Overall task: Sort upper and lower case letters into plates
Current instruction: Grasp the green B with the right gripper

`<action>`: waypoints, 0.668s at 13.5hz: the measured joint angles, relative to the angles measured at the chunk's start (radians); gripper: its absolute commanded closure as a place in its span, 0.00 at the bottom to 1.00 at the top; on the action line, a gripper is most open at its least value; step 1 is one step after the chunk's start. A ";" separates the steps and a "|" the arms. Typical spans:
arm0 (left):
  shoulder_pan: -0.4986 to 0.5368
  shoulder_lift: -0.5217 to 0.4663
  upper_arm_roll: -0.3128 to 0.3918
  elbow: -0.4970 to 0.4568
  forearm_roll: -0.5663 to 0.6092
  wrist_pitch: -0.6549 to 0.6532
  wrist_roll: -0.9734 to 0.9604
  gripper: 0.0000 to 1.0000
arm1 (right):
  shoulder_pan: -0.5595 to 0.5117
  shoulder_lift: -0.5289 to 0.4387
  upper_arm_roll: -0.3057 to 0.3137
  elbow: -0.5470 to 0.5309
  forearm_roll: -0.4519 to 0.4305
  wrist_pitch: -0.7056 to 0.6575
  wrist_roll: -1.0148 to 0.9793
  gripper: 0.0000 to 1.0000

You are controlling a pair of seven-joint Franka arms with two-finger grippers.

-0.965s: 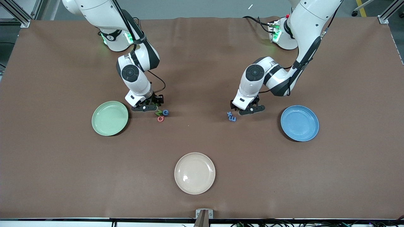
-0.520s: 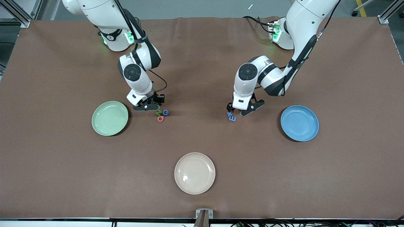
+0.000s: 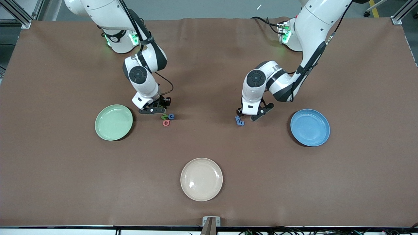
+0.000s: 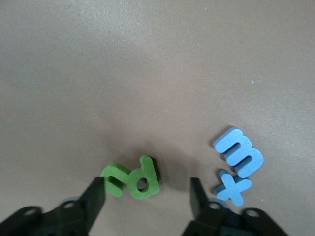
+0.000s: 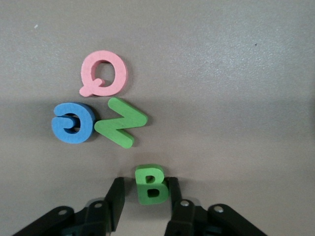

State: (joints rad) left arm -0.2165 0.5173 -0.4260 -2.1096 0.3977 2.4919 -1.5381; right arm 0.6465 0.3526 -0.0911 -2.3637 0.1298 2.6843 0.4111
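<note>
My right gripper (image 3: 156, 110) (image 5: 145, 184) is low over the table beside the pale green plate (image 3: 113, 122), open around a green B (image 5: 152, 183); one finger touches the B and the other stands a little apart. A green Z (image 5: 120, 122) (image 3: 164, 116), a blue G (image 5: 73, 122) (image 3: 171, 116) and a pink Q (image 5: 103, 73) (image 3: 166, 123) lie close by. My left gripper (image 3: 249, 115) (image 4: 146, 186) is open, low over a green n (image 4: 115, 178) and a green p (image 4: 143, 178). A blue m (image 4: 241, 152) (image 3: 241, 123) and a blue x (image 4: 232, 187) (image 3: 237, 118) lie beside it. The sky blue plate (image 3: 310, 127) is empty.
A cream-beige plate (image 3: 201, 179) sits nearer the front camera, midway between the two arms. The brown table cover (image 3: 209, 147) is bare around the plates.
My left gripper has shifted a little toward the right arm's end and turned over the green letters. My right gripper has barely moved. No letter has moved.
</note>
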 measured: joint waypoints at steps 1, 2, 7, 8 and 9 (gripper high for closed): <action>0.000 0.000 0.000 0.002 0.000 0.000 0.000 0.58 | 0.000 0.000 0.000 0.000 0.000 0.000 0.000 0.76; 0.000 0.000 0.000 0.004 0.000 0.000 0.000 0.63 | 0.000 0.000 -0.001 0.000 0.000 -0.001 0.000 0.78; -0.002 0.002 -0.001 0.006 0.000 0.000 0.000 0.89 | -0.004 -0.003 -0.013 0.024 0.000 -0.076 0.001 0.97; -0.002 0.003 -0.001 0.008 0.000 0.000 0.000 0.94 | -0.011 -0.008 -0.017 0.042 0.000 -0.118 0.001 0.97; -0.002 0.003 -0.001 0.009 0.000 0.000 0.000 0.94 | -0.024 -0.016 -0.020 0.066 0.000 -0.169 0.001 0.98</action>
State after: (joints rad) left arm -0.2183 0.5201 -0.4275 -2.1005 0.3977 2.4920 -1.5381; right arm 0.6230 0.3369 -0.1107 -2.2981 0.1301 2.5151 0.4117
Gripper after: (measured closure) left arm 0.885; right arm 0.722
